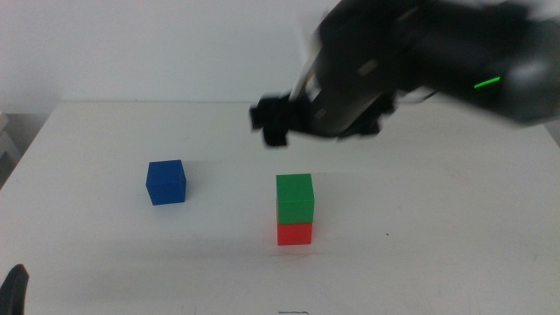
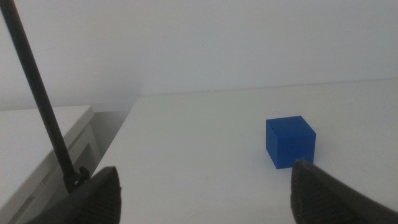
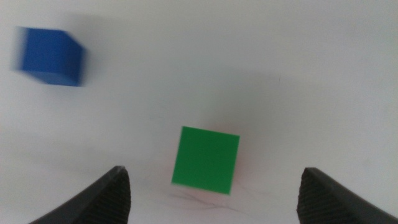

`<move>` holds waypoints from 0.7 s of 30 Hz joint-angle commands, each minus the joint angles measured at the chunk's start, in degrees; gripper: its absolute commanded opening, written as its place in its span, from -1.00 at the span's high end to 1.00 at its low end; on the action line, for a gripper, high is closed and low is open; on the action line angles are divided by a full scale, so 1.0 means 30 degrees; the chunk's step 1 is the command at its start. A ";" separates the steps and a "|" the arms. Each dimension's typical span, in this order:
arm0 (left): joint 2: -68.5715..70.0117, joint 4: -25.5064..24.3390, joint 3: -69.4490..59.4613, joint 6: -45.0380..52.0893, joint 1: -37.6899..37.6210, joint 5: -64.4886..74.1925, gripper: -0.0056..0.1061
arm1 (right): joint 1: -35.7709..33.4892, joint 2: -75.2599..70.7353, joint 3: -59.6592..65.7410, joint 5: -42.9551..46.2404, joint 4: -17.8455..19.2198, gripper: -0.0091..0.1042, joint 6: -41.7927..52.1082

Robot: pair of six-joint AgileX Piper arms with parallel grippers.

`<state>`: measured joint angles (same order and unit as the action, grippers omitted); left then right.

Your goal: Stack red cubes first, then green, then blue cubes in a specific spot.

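Note:
In the middle view the green cube [image 1: 295, 198] sits squarely on the red cube [image 1: 295, 233] near the table's centre. The blue cube [image 1: 166, 182] stands alone to their left. My right gripper [image 1: 276, 122] hovers above and behind the stack, blurred by motion. The right wrist view looks down on the green cube [image 3: 205, 160] between that gripper's [image 3: 214, 177] open, empty jaws, with the blue cube [image 3: 51, 57] off to one side and the red cube hidden beneath the green. My left gripper [image 2: 205, 180] waits open and empty at the table's near left, facing the blue cube [image 2: 290, 142].
The white tabletop [image 1: 420, 254] ends at a wall behind. Past the table's left edge stands a lower white surface [image 2: 37, 134], with a thin black rod [image 2: 37, 93] rising close to my left gripper.

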<state>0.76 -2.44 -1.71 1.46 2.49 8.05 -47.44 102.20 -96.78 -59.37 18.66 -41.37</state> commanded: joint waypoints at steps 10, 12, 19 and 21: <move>0.0322 0.0204 0.0065 -0.0086 -0.0009 -0.1519 -0.78 | 0.1272 -1.2001 0.5912 0.2626 -0.3873 -0.82 1.0945; 0.0322 0.0204 0.0065 -0.0086 -0.0009 -0.1519 -0.78 | 0.1535 -1.3662 0.7431 0.2822 -0.5300 -0.82 1.2976; 0.0322 0.0204 0.0065 -0.0086 -0.0009 -0.1519 -0.78 | 0.2926 -1.8357 1.0936 0.3227 -0.5989 -0.82 1.4139; 0.0322 0.0204 0.0065 -0.0086 -0.0009 -0.1519 -0.78 | 0.3202 -1.9325 1.1577 0.3467 -0.5988 -0.82 1.4309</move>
<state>0.76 -2.44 -1.71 1.46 2.49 8.05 -38.74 46.75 -61.91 -53.78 0.00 0.00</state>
